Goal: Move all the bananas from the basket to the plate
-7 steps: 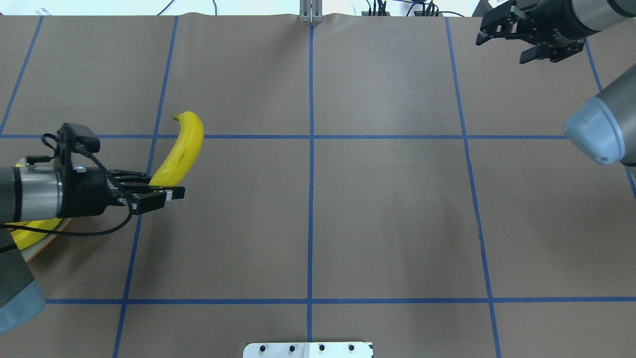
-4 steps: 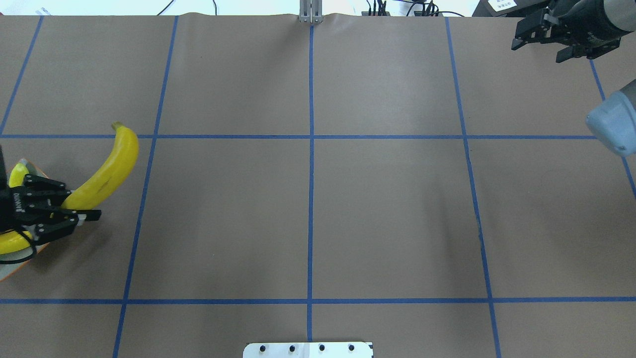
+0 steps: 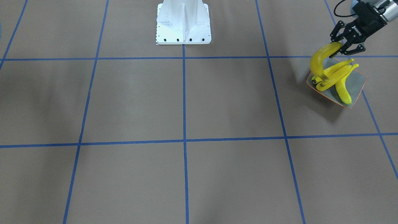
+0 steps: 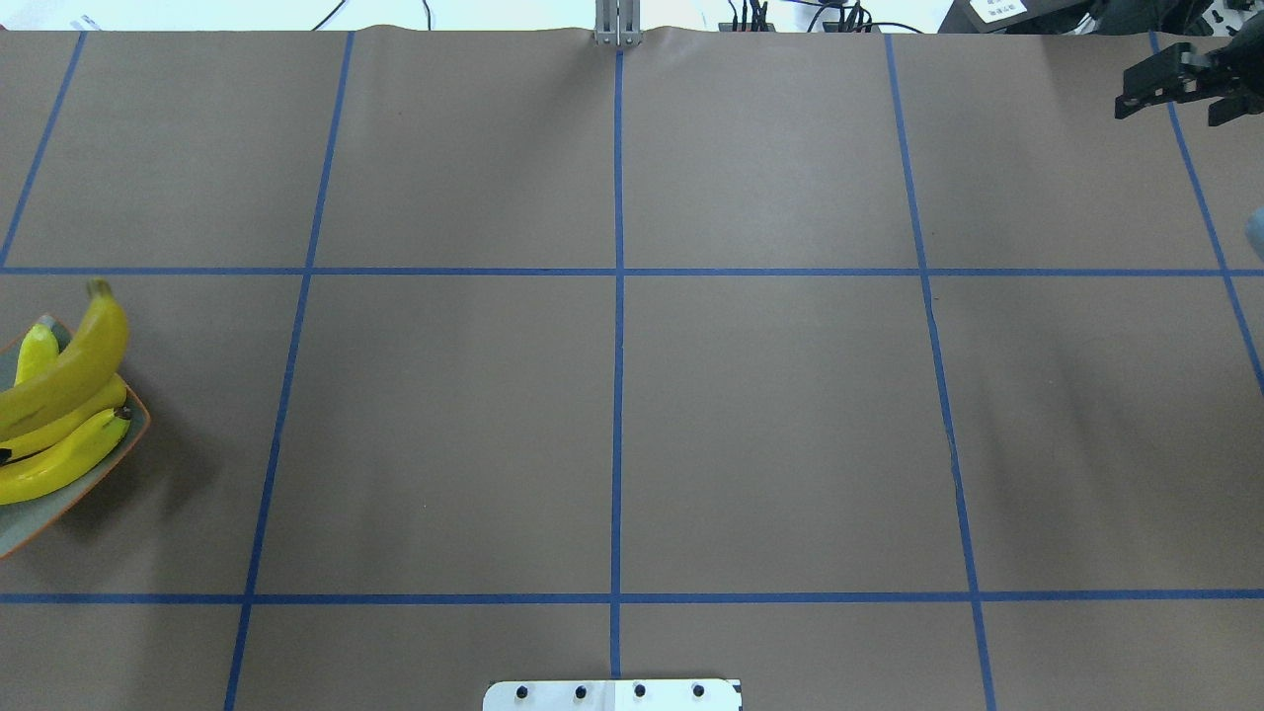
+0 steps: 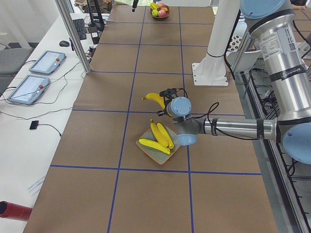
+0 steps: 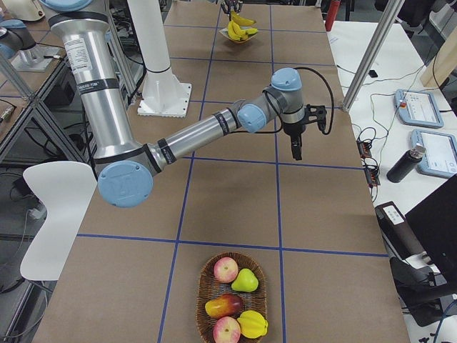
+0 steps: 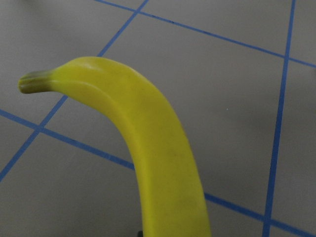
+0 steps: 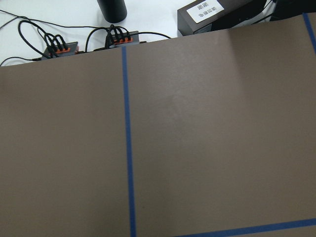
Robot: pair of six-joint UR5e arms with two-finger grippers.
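Note:
Three bananas (image 3: 337, 79) lie in the grey-green, orange-rimmed plate (image 3: 357, 88) at the table's left end, which also shows at the overhead view's left edge, plate (image 4: 123, 444). A thicker banana (image 3: 320, 59) hangs over them, curved, with my left gripper (image 3: 343, 48) shut on its end. That banana (image 7: 158, 158) fills the left wrist view. I cannot tell whether it touches the ones below. My right gripper (image 4: 1175, 94) stands open and holds nothing at the far right. The basket (image 6: 207, 282) holds apples, a pear and other fruit, no bananas.
The white robot base (image 3: 183, 23) stands at the middle of the near edge. Blue tape lines cross the brown table cover. Cables and a black box (image 8: 202, 15) sit beyond the far edge. Tablets (image 5: 29, 87) lie on a side bench.
My left gripper has carried the thick banana leftward to above the plate and has left the overhead view. The right gripper has drawn back toward the far right corner.

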